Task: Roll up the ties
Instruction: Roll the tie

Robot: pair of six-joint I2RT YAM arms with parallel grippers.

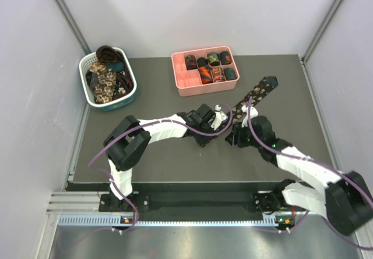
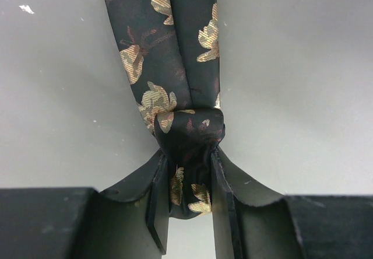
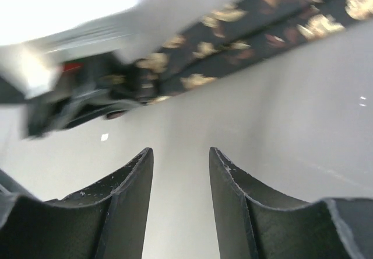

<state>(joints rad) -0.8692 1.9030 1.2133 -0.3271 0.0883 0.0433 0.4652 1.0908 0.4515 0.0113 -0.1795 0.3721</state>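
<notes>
A dark tie with beige floral print [image 1: 260, 91] lies on the table, running from my left gripper out to the far right. My left gripper [image 1: 221, 118] is shut on its folded narrow end; the left wrist view shows the fabric [image 2: 175, 55] bunched and pinched between the fingers [image 2: 187, 154]. My right gripper [image 1: 239, 137] is open and empty, low over the table just in front of the tie. The right wrist view shows bare table between its fingers [image 3: 180, 154], with the tie [image 3: 256, 37] and the left gripper [image 3: 76, 101] beyond them.
A pink divided tray [image 1: 185, 84] at the back centre holds several rolled ties [image 1: 217, 72]. A white-and-teal basket [image 1: 132, 94] at the back left holds loose ties [image 1: 105, 75]. Grey walls close in the table on three sides.
</notes>
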